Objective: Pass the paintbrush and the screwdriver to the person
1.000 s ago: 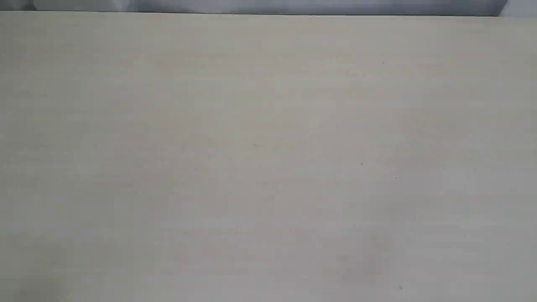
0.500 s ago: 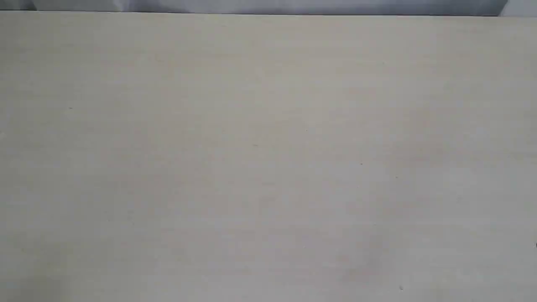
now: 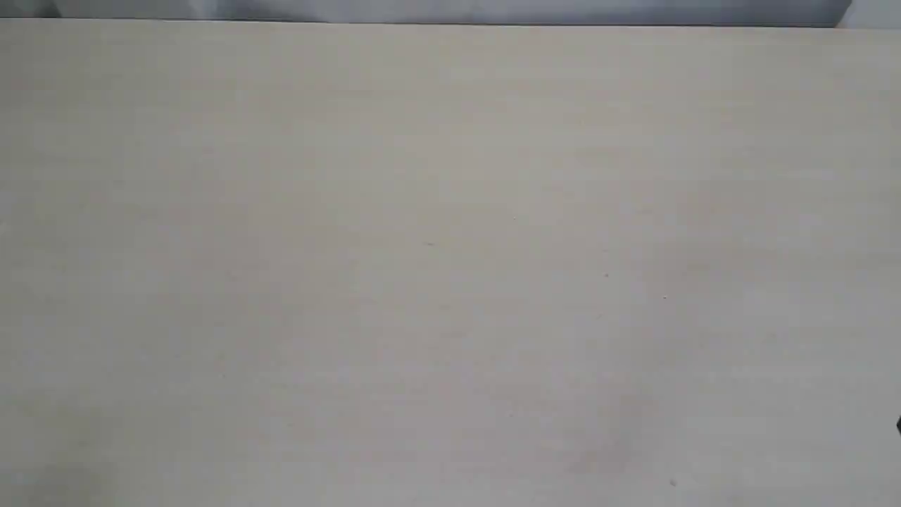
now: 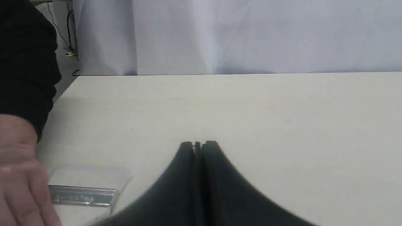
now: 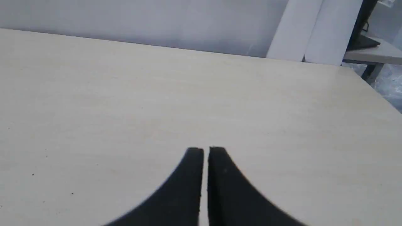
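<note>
In the left wrist view the paintbrush [image 4: 82, 196] lies on the pale table [image 4: 238, 106], showing its silver ferrule and whitish bristles. The person's hand [image 4: 19, 185], in a black sleeve, covers the handle end. My left gripper [image 4: 198, 144] is shut with nothing in it, apart from the brush and to one side of it. My right gripper [image 5: 205, 149] hangs over bare table [image 5: 125, 94], its fingers together but for a hairline gap and holding nothing. The screwdriver is out of view. The exterior view shows neither tool, hand nor gripper.
The exterior view shows only the table top [image 3: 450, 253], its far edge, and a tiny dark tip [image 3: 899, 424] at the right border. A white curtain [image 4: 251, 34] hangs behind the table. White panels [image 5: 314, 31] and a dark stand [image 5: 364, 25] lie past the table's corner.
In the exterior view a tiny dark tip has appeared at the right border and sits slightly lower now. Nothing else has changed.
</note>
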{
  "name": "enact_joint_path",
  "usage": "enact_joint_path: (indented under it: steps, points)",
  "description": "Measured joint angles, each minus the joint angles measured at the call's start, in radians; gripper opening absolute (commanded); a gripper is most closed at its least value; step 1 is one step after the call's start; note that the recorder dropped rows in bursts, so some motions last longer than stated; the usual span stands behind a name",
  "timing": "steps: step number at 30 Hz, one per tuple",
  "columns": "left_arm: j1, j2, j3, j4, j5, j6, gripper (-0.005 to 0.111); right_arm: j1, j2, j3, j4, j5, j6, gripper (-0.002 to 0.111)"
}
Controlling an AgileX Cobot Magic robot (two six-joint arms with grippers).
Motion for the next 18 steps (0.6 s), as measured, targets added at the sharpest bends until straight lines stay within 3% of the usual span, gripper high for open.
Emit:
enact_joint_path:
  steps: [18]
  points:
    - [0.000,0.000,0.000,0.000,0.000,0.000,0.000,0.000,-0.034,0.000,0.004,0.069,0.012,0.004]
